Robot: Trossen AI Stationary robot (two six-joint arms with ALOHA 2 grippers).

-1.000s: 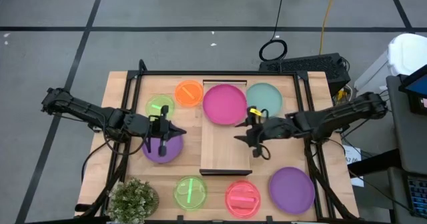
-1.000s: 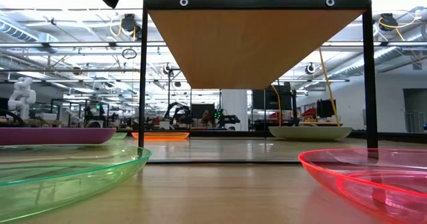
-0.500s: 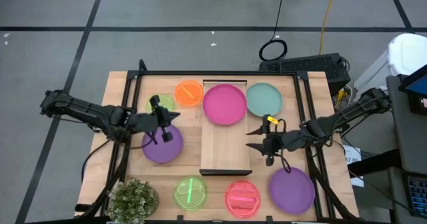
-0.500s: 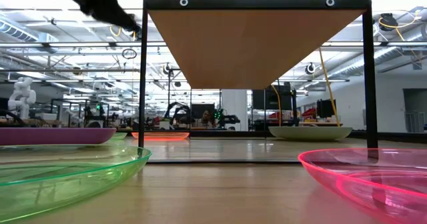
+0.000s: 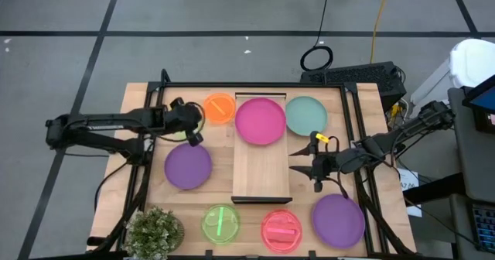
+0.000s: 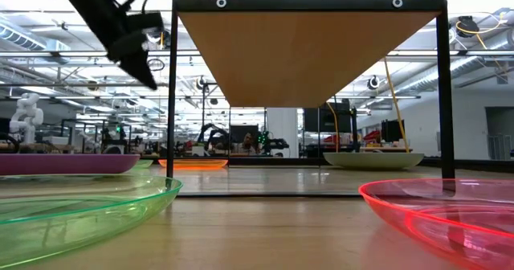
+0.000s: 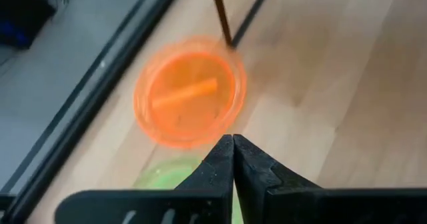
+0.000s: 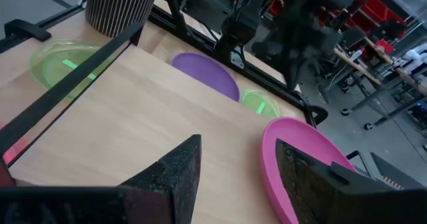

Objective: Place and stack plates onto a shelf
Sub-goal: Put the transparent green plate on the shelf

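Reaching with pinched-shut, empty fingers, the left gripper hovers over the small translucent green plate beside the small translucent orange plate; next it must open. The right gripper waits partly open, empty.

Translucent glossy orange plate, matt magenta plate, pale smooth wooden shelf.

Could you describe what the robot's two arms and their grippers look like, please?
Both arms are dark, slim and jointed, with black cables running along them. The left gripper has two black, wedge-shaped fingers tapering to narrow tips. The right gripper has two black fingers with a rough, grainy surface, and in the high view the right arm carries a small yellow tag by its wrist.
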